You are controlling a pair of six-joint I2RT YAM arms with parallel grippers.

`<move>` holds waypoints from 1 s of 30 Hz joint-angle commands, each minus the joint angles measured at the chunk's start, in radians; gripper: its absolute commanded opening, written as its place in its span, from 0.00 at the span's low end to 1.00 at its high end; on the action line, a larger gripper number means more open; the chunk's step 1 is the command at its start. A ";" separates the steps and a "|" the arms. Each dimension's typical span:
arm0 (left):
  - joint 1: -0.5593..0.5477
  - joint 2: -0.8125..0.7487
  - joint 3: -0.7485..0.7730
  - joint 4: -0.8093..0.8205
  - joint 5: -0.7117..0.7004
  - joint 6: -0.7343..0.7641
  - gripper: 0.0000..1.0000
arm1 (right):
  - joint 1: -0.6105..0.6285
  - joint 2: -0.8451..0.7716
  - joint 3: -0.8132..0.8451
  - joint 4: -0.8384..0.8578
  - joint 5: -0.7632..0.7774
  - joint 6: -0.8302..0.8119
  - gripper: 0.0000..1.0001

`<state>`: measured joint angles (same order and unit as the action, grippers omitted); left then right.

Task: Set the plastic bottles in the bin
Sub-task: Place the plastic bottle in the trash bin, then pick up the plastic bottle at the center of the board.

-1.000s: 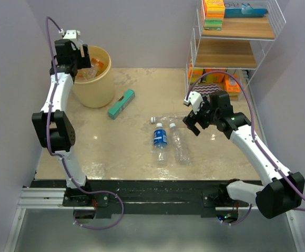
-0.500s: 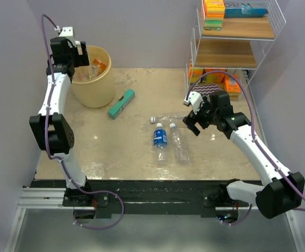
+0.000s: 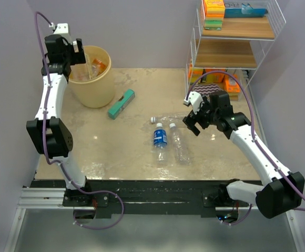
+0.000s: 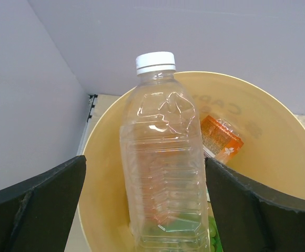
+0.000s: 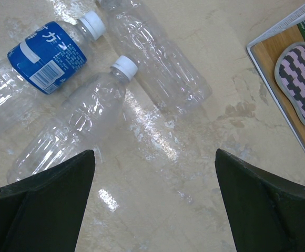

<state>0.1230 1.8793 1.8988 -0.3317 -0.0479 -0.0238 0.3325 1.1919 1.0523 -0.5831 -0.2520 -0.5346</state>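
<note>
The pale yellow bin (image 3: 95, 84) stands at the back left. My left gripper (image 3: 76, 50) is open at its left rim. In the left wrist view a clear white-capped bottle (image 4: 163, 157) stands leaning inside the bin (image 4: 278, 121), between the open jaws (image 4: 146, 160) with a gap on the left side only; an orange bottle (image 4: 220, 137) lies behind it. My right gripper (image 3: 192, 124) is open and empty above the table, just right of three lying bottles: a blue-labelled one (image 3: 159, 137) (image 5: 42, 58) and two clear ones (image 3: 179, 143) (image 5: 73, 123), (image 3: 168, 119) (image 5: 152, 58).
A flat teal box (image 3: 121, 103) lies right of the bin. A white wire shelf rack (image 3: 231, 47) with sponges and boxes stands at the back right; a striped pad (image 5: 300, 84) lies on its lowest shelf. Walls close in on the left and back.
My left gripper has risen a little at the bin's left rim, leaving the clear bottle in the bin. The right arm has not moved.
</note>
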 commanded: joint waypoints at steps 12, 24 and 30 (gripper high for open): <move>0.015 -0.173 0.049 -0.021 0.061 -0.005 0.99 | -0.004 -0.044 0.011 -0.009 0.005 -0.010 0.99; 0.014 -0.282 0.013 -0.089 0.166 0.018 0.99 | -0.004 -0.046 0.028 -0.026 0.020 -0.018 0.99; 0.015 -0.365 -0.047 -0.127 0.250 0.102 0.99 | -0.003 -0.031 0.051 -0.040 0.025 -0.027 0.99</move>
<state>0.1299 1.6009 1.8820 -0.4324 0.1196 0.0208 0.3325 1.1568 1.0531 -0.6144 -0.2440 -0.5438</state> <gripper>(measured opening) 0.991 0.986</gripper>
